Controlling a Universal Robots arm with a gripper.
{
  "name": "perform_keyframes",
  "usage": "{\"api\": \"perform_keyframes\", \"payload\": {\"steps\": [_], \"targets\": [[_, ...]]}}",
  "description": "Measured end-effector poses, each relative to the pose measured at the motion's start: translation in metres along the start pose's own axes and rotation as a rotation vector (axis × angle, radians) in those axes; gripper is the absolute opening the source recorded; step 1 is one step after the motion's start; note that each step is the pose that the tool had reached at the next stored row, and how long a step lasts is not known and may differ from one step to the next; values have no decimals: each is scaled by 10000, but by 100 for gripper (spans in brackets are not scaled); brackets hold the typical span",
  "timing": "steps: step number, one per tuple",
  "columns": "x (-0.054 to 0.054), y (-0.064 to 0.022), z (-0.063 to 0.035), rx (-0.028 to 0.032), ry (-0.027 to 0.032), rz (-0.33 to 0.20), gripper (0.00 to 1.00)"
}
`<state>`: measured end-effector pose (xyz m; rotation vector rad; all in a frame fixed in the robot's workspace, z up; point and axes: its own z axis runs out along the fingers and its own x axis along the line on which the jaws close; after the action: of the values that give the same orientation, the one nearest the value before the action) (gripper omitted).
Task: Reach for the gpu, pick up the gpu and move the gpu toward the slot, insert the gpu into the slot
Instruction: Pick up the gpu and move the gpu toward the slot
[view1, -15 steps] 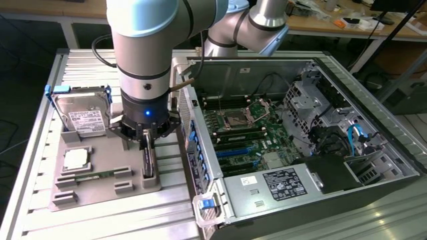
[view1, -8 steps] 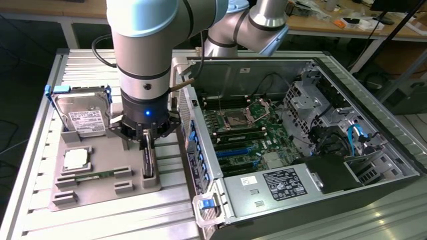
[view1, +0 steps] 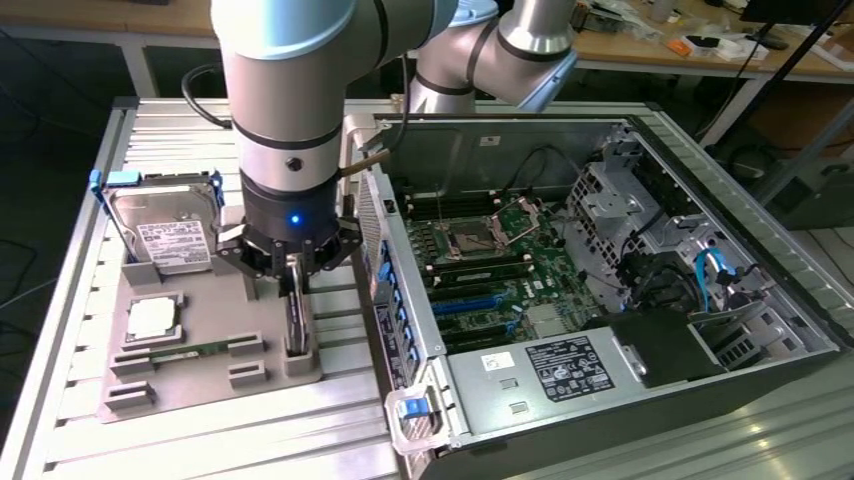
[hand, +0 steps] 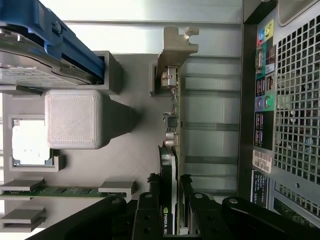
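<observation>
The gpu (view1: 296, 338) stands on edge in the grey holder tray (view1: 200, 390), at the exterior view's left of the open computer case. In the wrist view I see the gpu (hand: 171, 125) edge-on, its silver bracket (hand: 176, 50) at the far end and its black fan between my fingers. My gripper (view1: 294, 292) reaches straight down onto the card, and the gripper (hand: 169, 200) is shut on the gpu, one finger against each face. The card still rests in its holder. The blue slot (view1: 463, 300) lies on the motherboard inside the case, apart from the card.
On the same tray are a silver hard drive (view1: 167, 235), a square processor (view1: 154, 318) and a narrow memory stick (view1: 187, 352). The case wall (view1: 400, 300) rises close beside the card; its rear panel (hand: 295, 100) shows ports and a grille. A grey block (hand: 74, 119) stands nearby.
</observation>
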<state>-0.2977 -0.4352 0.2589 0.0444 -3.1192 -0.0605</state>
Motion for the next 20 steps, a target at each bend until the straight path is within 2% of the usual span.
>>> {"api": "perform_keyframes", "payload": {"steps": [8,20], "targets": [[1,5,-116,43,2,1,27],[1,10,-255,69,2,3,27]]}}
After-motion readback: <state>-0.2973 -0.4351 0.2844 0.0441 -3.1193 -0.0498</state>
